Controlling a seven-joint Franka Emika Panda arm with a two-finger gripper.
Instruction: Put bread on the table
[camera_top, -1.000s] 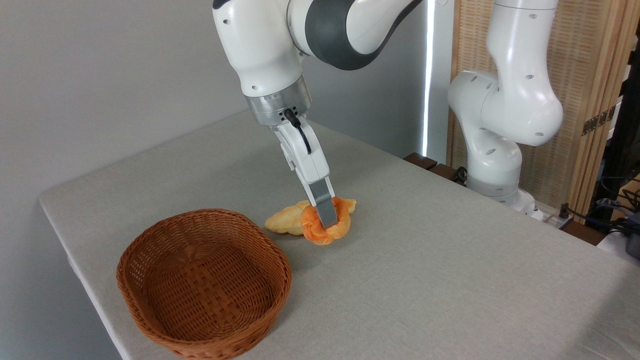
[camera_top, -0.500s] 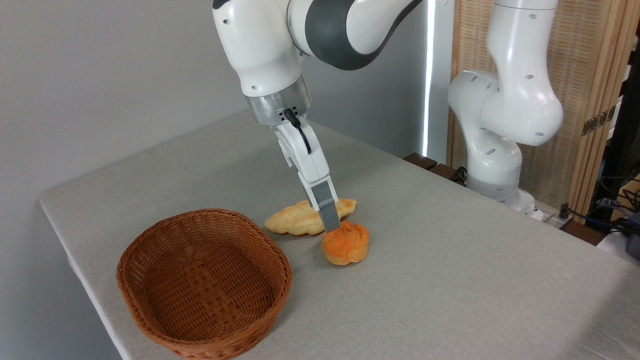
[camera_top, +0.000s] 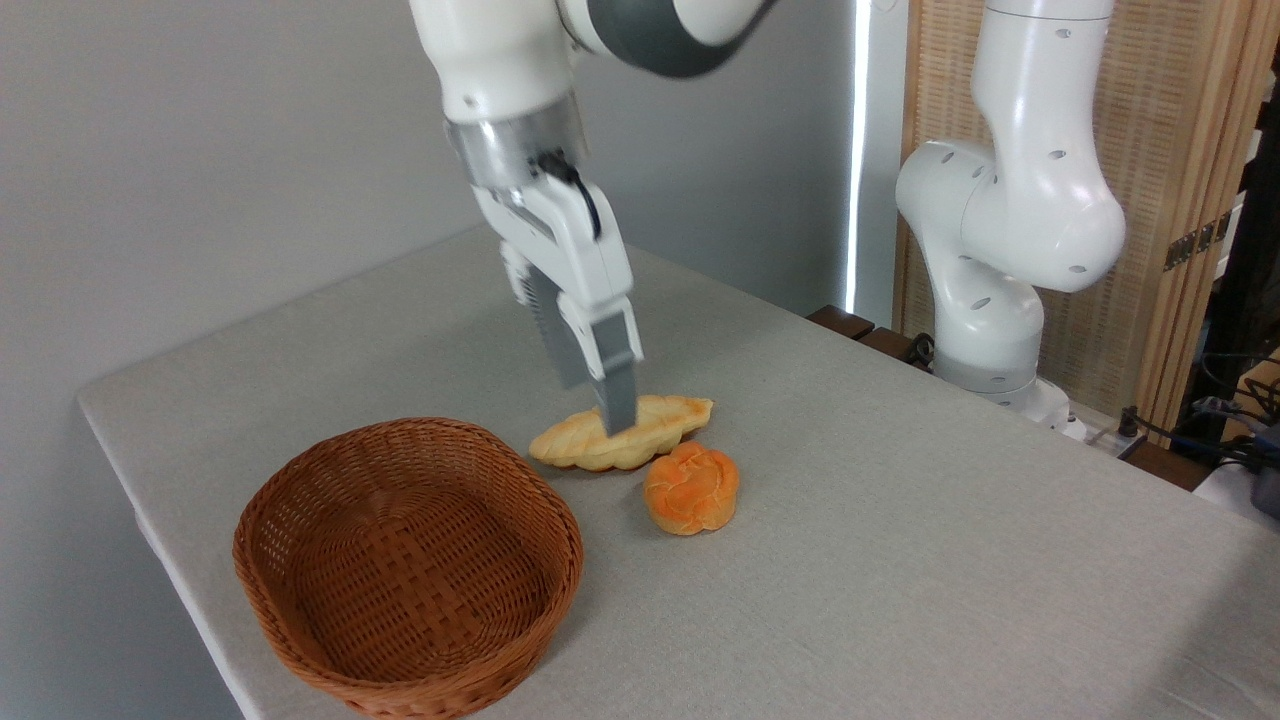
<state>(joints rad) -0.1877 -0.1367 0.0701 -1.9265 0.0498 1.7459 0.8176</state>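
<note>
Bun (camera_top: 691, 488): round, orange, knotted top up; sits flat on the desk (camera_top: 900, 560), free of any grip; near the middle of the cloth top, at about 5 o'clock from the loaf and just beside it, whether touching cannot be told; at about 2 o'clock from the basket, apart from it.

Loaf (camera_top: 620, 434): long, pale yellow, braided; lies flat, long axis running roughly 8 to 2 o'clock.

Basket (camera_top: 405, 560): brown wicker, nothing in it, near the desk's front left edge.

Tool (camera_top: 605, 405): raised above the loaf, tilted, holding nothing; blurred; only one grey finger (camera_top: 618, 385) reads clearly, the second partly hidden behind it, but the jaws are fully open.

Arm base (camera_top: 1000, 250): white, at the desk's far right side.

Step in hand, as judged: the bun appears placed; what remains is to withdraw the tool cleanly.

Handling notes:
- lift toward 12 o'clock, straight up, before any sideways travel; the fingertip overlaps the loaf in this view, and a low sweep could nudge it into the bun;
- keep any sideways travel off the 5 o'clock side, where the bun sits;
- keep the jaws from closing while low, lest they catch the loaf's braid;
- the bun looks stable on its flat base, with no sign of rolling; no correction seems needed;
- clear the basket rim if the retreat heads toward 7 o'clock.
</note>
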